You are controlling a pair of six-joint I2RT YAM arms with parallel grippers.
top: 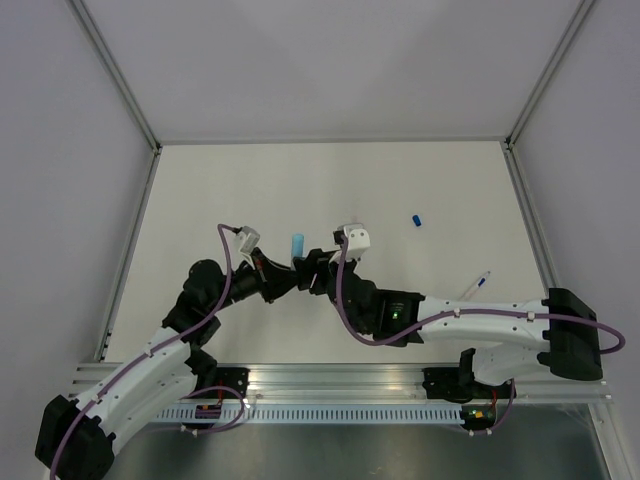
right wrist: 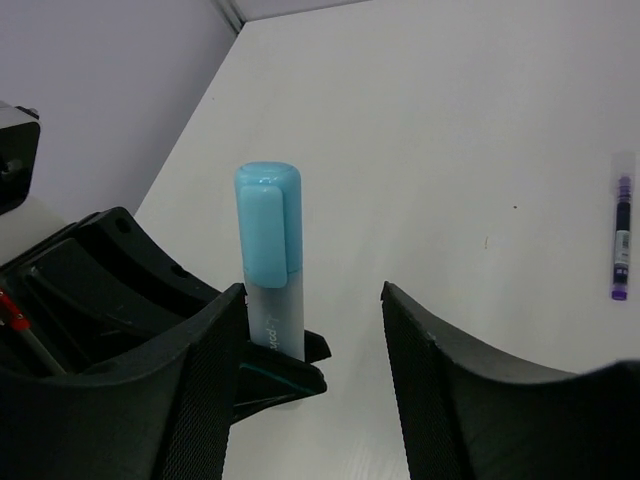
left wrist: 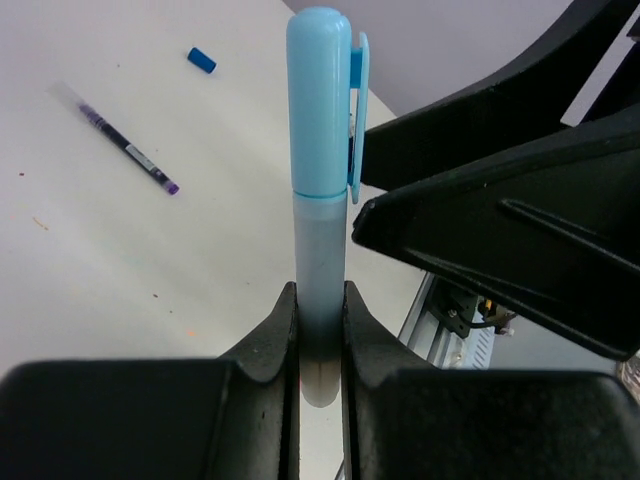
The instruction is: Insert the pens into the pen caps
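Note:
My left gripper point(left wrist: 320, 292) is shut on the pale grey barrel of a pen point(left wrist: 320, 250) that wears a sky-blue cap point(left wrist: 320, 100) on its upper end. In the top view the capped pen point(top: 297, 245) stands at table centre between my left gripper point(top: 285, 278) and right gripper point(top: 316, 268). My right gripper point(right wrist: 310, 290) is open, its left finger point(right wrist: 205, 370) right beside the capped pen point(right wrist: 268, 255), not gripping it. A dark blue cap point(top: 417, 219) lies far right. A thin pen with a dark purple barrel and a clear end lies right of it.
The dark blue cap point(left wrist: 201, 60) and the thin pen point(left wrist: 125, 150) also show on the white table in the left wrist view; the thin pen shows at the right edge of the right wrist view point(right wrist: 620, 240). Metal frame posts point(top: 120, 80) border the table.

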